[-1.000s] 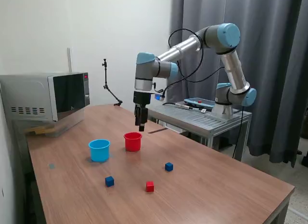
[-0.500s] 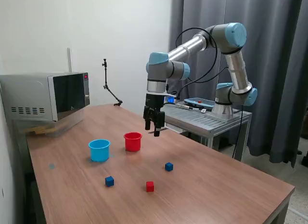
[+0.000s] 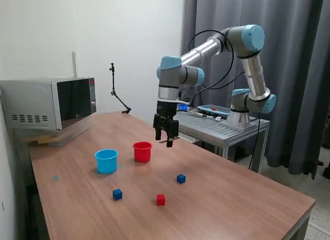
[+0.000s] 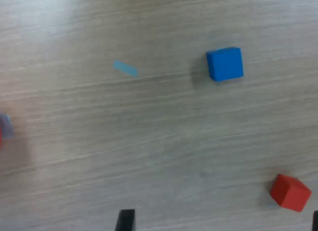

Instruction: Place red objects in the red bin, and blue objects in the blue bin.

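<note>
The gripper point(image 3: 166, 141) hangs above the table point(image 3: 232, 198) with its fingers apart and nothing between them; in the wrist view only the tips of the two fingers point(image 4: 125, 220) show, one at each side, with bare wood between.

Nearest to it, just to the exterior view's left and lower, stands the red cup point(image 3: 142, 152), upright on the table. The blue cup point(image 3: 106, 161) stands further left of that, close beside the red one but not touching it.

Below the gripper and nearer the camera, a blue cube point(image 3: 181, 178) lies on the wood; the wrist view shows it too point(image 4: 225, 64), with a small pale blue mark point(image 4: 125, 68) on the tabletop near it. Further out toward the camera lies a red cube point(image 3: 161, 200), seen also by the wrist camera point(image 4: 290, 192). A second blue cube point(image 3: 117, 194) lies left of the red one, in front of the blue cup. All three cubes are well apart from one another and from the cups.
</note>
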